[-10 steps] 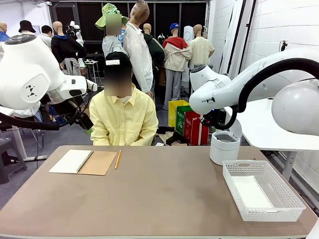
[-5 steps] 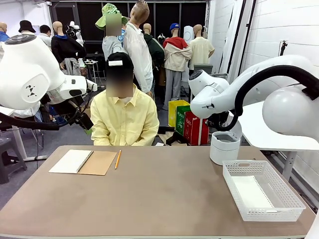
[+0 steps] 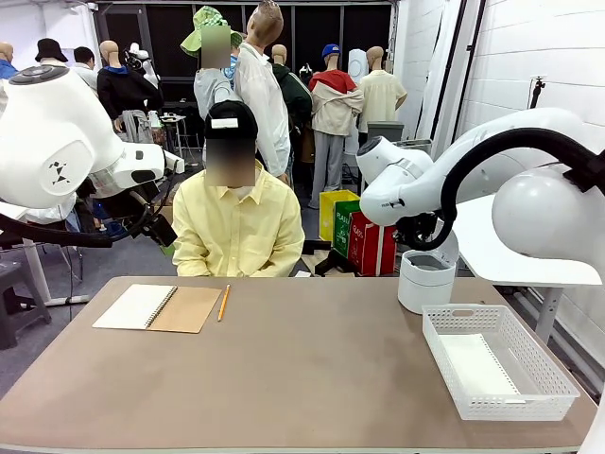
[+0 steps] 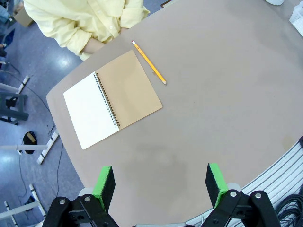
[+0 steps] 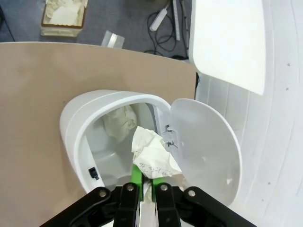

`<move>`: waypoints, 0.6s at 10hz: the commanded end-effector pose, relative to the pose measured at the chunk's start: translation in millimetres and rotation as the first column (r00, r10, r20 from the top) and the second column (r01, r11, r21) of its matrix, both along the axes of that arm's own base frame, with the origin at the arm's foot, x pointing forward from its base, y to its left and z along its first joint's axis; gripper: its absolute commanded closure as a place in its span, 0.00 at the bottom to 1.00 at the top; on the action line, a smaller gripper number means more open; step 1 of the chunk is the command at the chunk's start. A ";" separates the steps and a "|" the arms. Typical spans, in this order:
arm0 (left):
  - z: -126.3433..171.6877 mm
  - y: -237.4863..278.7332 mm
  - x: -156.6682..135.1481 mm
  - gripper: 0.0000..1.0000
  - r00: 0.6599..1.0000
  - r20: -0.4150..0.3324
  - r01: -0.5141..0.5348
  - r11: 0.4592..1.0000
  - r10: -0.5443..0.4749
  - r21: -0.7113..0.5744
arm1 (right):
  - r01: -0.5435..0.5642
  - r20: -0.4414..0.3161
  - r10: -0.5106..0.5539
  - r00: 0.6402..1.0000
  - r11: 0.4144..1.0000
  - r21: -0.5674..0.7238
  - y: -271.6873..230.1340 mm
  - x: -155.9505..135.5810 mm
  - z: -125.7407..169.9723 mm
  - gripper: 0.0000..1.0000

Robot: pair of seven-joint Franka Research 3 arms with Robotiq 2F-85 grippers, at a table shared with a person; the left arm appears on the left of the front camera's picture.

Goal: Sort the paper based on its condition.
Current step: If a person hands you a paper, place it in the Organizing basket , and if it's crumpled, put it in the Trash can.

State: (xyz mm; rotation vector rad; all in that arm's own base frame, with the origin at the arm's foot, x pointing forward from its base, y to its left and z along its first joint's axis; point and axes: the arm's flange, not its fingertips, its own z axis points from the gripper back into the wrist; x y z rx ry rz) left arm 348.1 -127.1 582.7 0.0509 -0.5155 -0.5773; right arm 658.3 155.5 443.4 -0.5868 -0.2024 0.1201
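In the right wrist view my right gripper (image 5: 147,178) is shut on a crumpled wad of white paper (image 5: 152,153), held just over the open mouth of a white bin (image 5: 75,124). Another crumpled wad (image 5: 120,121) lies inside the bin. In the front view a smooth flat sheet (image 3: 476,364) lies in the white mesh basket (image 3: 529,352) at the right. My left gripper (image 4: 160,182) hangs open high above the table, with nothing between its green pads (image 4: 104,181).
The bin's lid (image 5: 204,142) stands swung open to one side. A spiral notebook (image 3: 157,307) lies open at the table's far left with a yellow pencil (image 3: 223,303) beside it. A person in a yellow shirt (image 3: 236,222) sits behind them.
My right arm has swung a little to the right and settled over the bin. The left arm and the things on the table have not moved.
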 end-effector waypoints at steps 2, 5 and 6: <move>0.3 0.6 0.4 0.00 1.000 0.005 0.004 1.000 -0.004 -0.003 | 0.042 -0.002 -0.042 0.999 0.998 -0.042 1.0 8.2 -4.3 0.35; 0.3 0.6 0.4 0.00 1.000 0.005 0.004 1.000 -0.004 -0.003 | 0.045 -0.006 -0.045 0.999 0.998 -0.042 3.6 8.5 -0.7 0.00; 0.3 0.6 0.4 0.00 1.000 0.005 0.004 1.000 -0.004 -0.003 | 0.045 -0.006 -0.046 0.999 0.998 -0.042 5.2 8.1 1.4 0.00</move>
